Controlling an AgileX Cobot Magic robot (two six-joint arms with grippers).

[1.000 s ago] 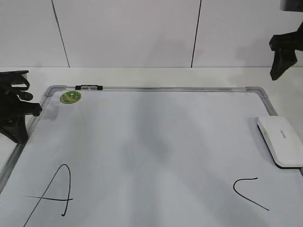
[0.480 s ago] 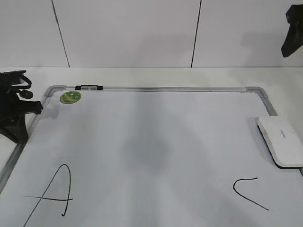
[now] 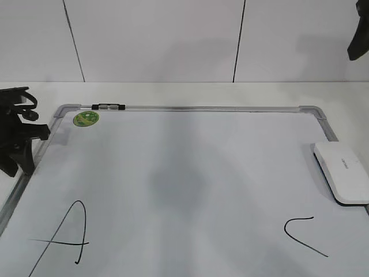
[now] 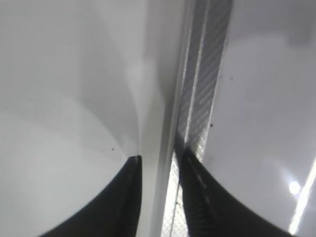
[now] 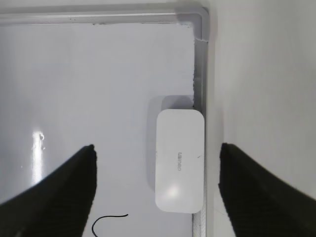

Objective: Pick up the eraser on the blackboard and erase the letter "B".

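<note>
The blackboard (image 3: 184, 167) lies flat with a handwritten "A" (image 3: 66, 236) at its near left and an angular "C" (image 3: 302, 234) at its near right. No letter "B" shows in any view. The eraser (image 3: 341, 172) lies on the board against its right frame. In the right wrist view the eraser (image 5: 179, 160) sits below and between the wide-open, empty jaws of my right gripper (image 5: 158, 148), which hangs high at the upper right (image 3: 358, 40). My left gripper (image 3: 20, 144) sits over the board's left frame. Its jaws (image 4: 158, 158) are slightly apart, one at the rail and the other outside it over the table.
A small round green magnet (image 3: 86, 118) sits in the board's far left corner. A black clip (image 3: 108, 107) is on the top frame. The white table surrounds the board, with a panelled wall behind it.
My right gripper has risen up and to the right, now mostly out of the exterior view. My left gripper has opened slightly. The eraser has not moved.
</note>
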